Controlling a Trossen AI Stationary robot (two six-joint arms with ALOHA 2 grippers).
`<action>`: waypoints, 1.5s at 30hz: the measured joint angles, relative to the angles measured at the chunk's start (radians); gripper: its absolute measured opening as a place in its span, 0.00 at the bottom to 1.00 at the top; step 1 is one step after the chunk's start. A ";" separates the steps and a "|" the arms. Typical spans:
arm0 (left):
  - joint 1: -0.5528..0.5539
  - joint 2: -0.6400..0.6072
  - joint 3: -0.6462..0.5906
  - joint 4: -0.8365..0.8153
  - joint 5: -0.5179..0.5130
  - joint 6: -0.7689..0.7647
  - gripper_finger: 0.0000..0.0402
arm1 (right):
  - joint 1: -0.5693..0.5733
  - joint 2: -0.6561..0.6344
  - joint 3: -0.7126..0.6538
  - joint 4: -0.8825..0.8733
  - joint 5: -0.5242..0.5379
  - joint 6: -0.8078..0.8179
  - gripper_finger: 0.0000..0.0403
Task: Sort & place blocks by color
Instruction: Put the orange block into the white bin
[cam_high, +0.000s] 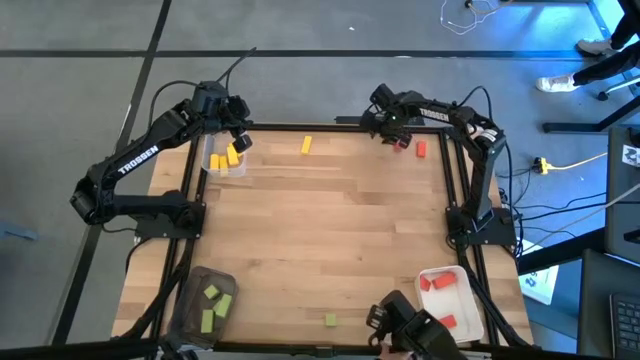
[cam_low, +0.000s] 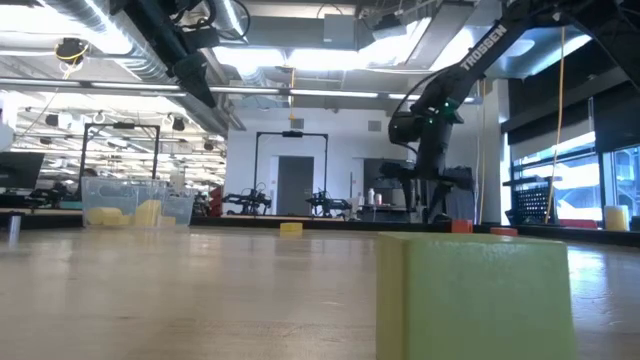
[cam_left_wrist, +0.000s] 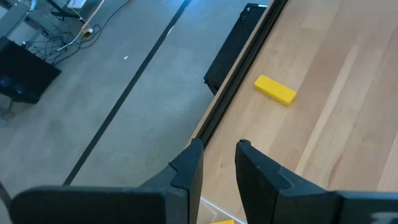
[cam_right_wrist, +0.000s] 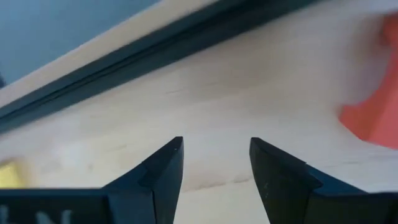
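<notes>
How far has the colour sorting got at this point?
Partly done. Yellow blocks sit in the clear tray, green blocks in the dark tray, red blocks in the white tray. Nothing is in hand: the left gripper is empty over the clear tray, the right gripper open near a red block. Left: that, another red block, a stray yellow block and a stray green block.

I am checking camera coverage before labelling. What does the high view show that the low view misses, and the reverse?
Only the high view shows the dark tray with green blocks and the white tray with red blocks. Only the low view shows the room behind. Both show the left gripper, the yellow blocks in the clear tray and the loose yellow block.
</notes>
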 joint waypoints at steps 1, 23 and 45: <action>0.000 0.000 0.000 0.000 0.000 0.000 0.21 | -0.003 0.000 0.014 -0.007 -0.019 -0.034 0.46; 0.000 0.040 0.000 0.004 0.078 -0.009 0.21 | -0.171 0.000 0.237 -0.371 0.004 -0.765 0.46; -0.001 0.151 0.000 0.015 0.074 -0.107 0.21 | -0.156 0.006 0.100 -0.383 0.122 -1.287 0.46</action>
